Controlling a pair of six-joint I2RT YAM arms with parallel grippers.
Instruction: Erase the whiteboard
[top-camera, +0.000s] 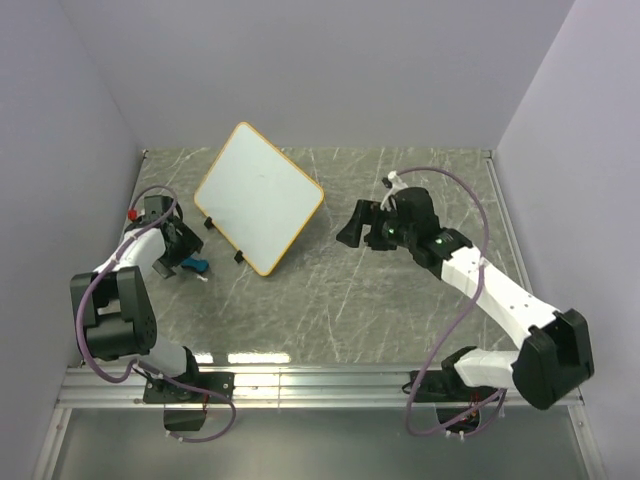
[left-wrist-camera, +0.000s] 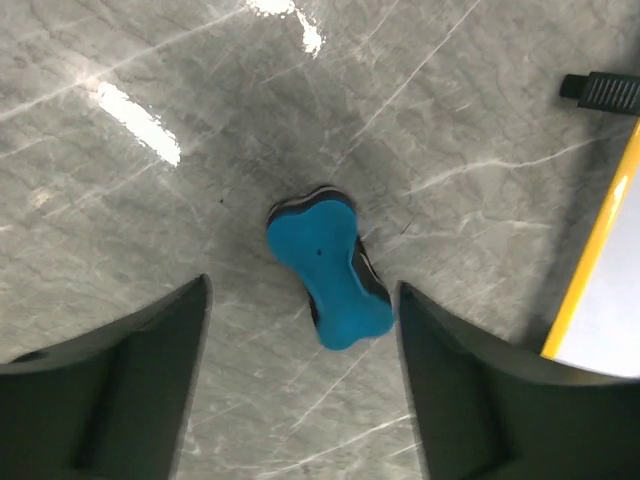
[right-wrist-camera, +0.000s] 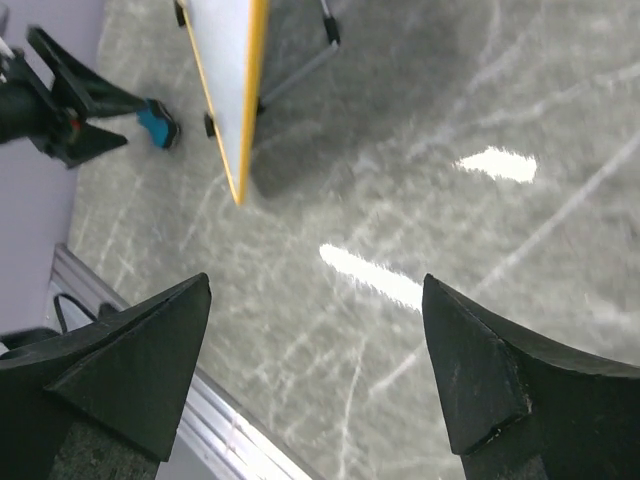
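Beside the whiteboard (top-camera: 258, 197), a blue eraser (left-wrist-camera: 330, 270) lies below the left gripper (left-wrist-camera: 302, 288), fingers apart; right gripper (right-wrist-camera: 316, 285) likewise parted.

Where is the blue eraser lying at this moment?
In the top view the blue eraser lies flat on the left side of the table, below the open left gripper, left of the whiteboard and apart from it.

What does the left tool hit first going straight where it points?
The left tool points down at the blue eraser lying on the table, centred between its open jaws; likely that first. Nothing shows in between; depth unclear.
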